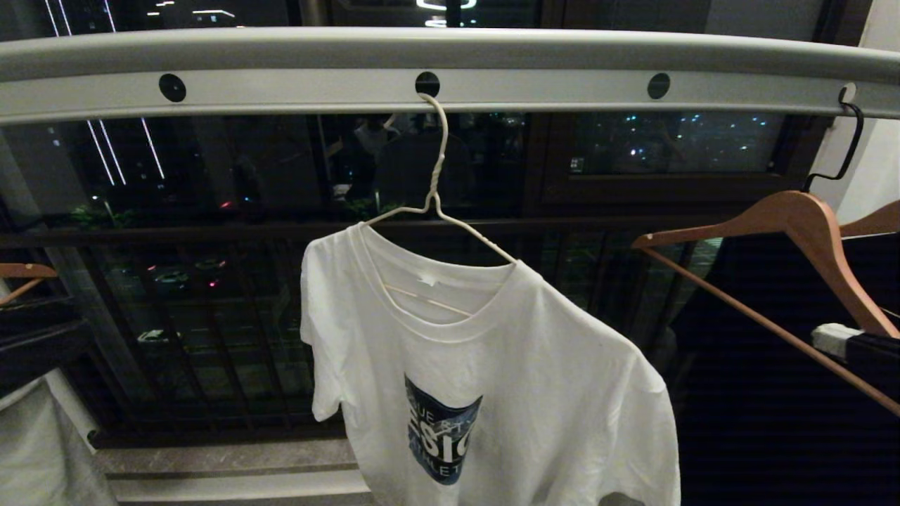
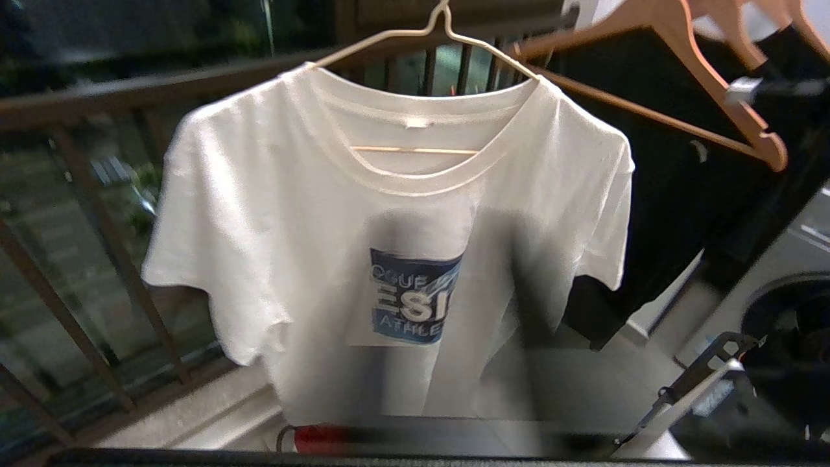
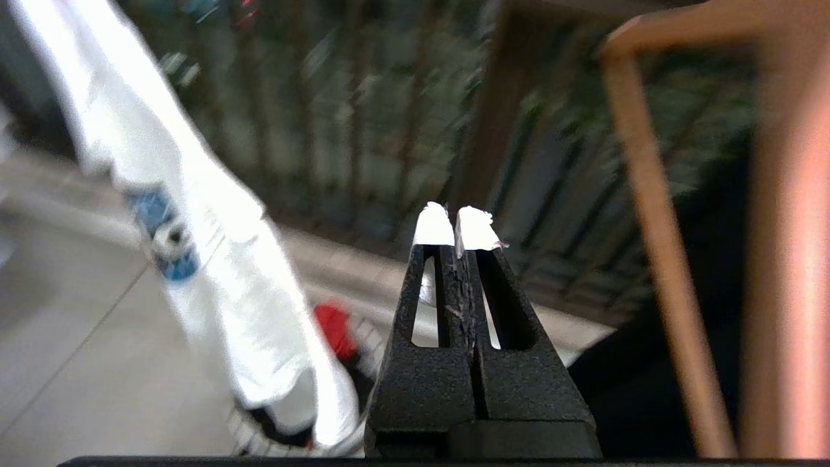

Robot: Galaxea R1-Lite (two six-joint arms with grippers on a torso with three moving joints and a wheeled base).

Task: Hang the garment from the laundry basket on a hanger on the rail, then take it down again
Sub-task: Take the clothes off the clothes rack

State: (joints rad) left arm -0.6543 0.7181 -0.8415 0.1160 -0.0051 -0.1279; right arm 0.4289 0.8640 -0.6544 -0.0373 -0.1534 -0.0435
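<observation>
The garment (image 1: 506, 393), a white T-shirt with a dark blue chest print, hangs on the thin white wire hanger (image 1: 436, 190). The hanger's hook sits in the middle hole of the pale grey rail (image 1: 450, 91). In the left wrist view the garment (image 2: 311, 214) fills the middle, and my left gripper (image 2: 470, 220) shows only as dark smears in front of it, with nothing seen in it. My right gripper (image 3: 455, 227) is shut and empty, and shows at the right (image 1: 837, 336) beside a wooden hanger. The laundry basket (image 3: 249, 444) stands on the floor below the garment, partly seen.
A bare brown wooden hanger (image 1: 794, 211) hangs right of the T-shirt, with another and a black garment behind it. A third wooden hanger (image 1: 21, 270) and pale cloth (image 1: 42, 450) are at far left. The dark balcony railing (image 1: 211, 232) runs behind. Something red (image 3: 334, 327) lies in the basket.
</observation>
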